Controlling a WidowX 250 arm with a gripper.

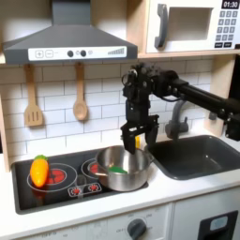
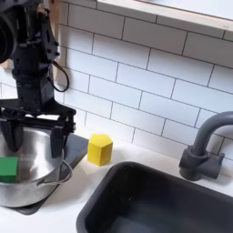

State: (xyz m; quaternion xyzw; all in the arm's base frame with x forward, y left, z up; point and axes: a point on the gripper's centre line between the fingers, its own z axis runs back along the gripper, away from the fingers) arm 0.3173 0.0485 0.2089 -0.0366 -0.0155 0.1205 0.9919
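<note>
My black gripper (image 1: 134,139) (image 2: 38,136) hangs open just above the far rim of a silver pot (image 1: 131,178) (image 2: 41,187) on the stove. Its two fingers (image 2: 60,138) are spread wide with nothing between them. Inside the pot lies a small green block (image 1: 114,170) (image 2: 7,168). A yellow block (image 2: 100,148) stands on the counter by the tiled wall, just to the gripper's right in the second exterior view. An orange-yellow vegetable (image 1: 38,170) rests on the left burner in the first exterior view.
The black stovetop (image 1: 56,192) fills the counter's left in the first exterior view; a dark sink (image 1: 202,155) (image 2: 155,200) with a grey faucet (image 1: 178,120) (image 2: 202,150) lies to its right. Two wooden utensils (image 1: 81,98) hang on the wall under the hood (image 1: 66,42). A microwave (image 1: 192,26) sits overhead.
</note>
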